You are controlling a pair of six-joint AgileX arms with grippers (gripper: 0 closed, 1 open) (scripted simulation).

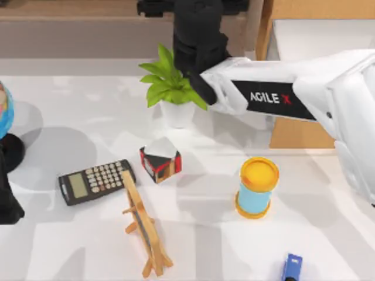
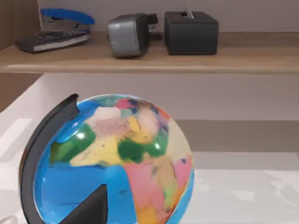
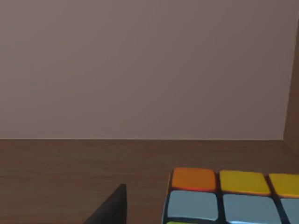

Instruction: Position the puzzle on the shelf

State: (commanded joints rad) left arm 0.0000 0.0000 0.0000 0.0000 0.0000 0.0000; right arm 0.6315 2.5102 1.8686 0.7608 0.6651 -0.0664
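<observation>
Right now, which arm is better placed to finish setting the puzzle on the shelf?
Right. Its arm reaches across to the back of the table, and its wrist view shows the puzzle right above the brown shelf. The left arm sits parked at the table's left edge, behind the globe.

top: overhead, facing table | left wrist: near globe, facing shelf | right wrist: close above shelf board

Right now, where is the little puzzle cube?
The puzzle shows in the right wrist view, lying on the brown shelf close to the right gripper, with the plain back wall behind it.
</observation>
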